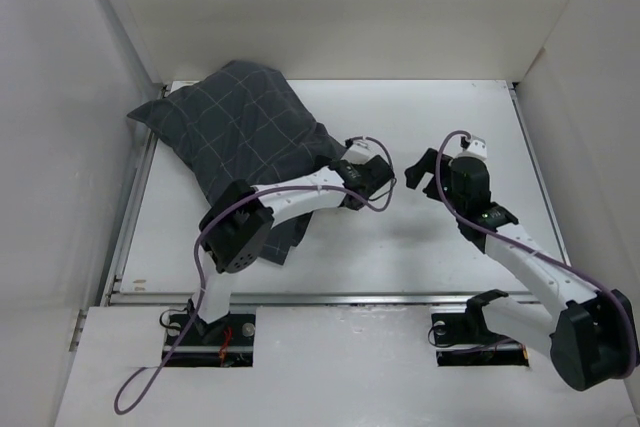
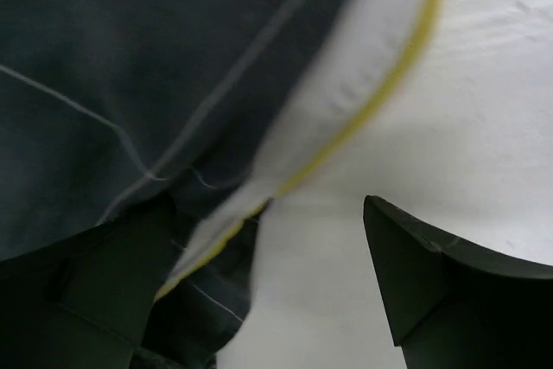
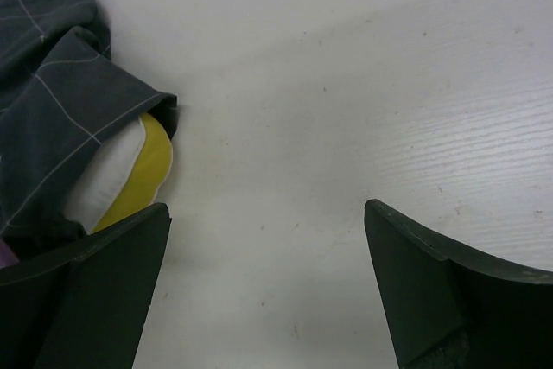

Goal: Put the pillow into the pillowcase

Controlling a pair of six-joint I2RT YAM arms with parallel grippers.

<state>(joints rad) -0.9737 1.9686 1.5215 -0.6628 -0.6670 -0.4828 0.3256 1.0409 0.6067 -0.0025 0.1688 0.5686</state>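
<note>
Left gripper [image 2: 266,205] jaws wide, holding nothing, at the pillowcase [image 1: 235,132] mouth where only the pillow [image 2: 346,84] yellow-banded edge pokes out, probably lined up to tug the hem over it; right gripper [image 3: 268,209] open, parked over the table [image 1: 450,127] nearby.

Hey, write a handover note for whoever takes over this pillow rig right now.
Left gripper: open, at the pillowcase mouth, gripping nothing.
Right gripper: open over the bare table, just beside that mouth.
Done: the pillow is almost all inside the case, at the table's back left.
Left: a white and yellow corner pokes out; tuck it in and pull the fabric over it.
</note>
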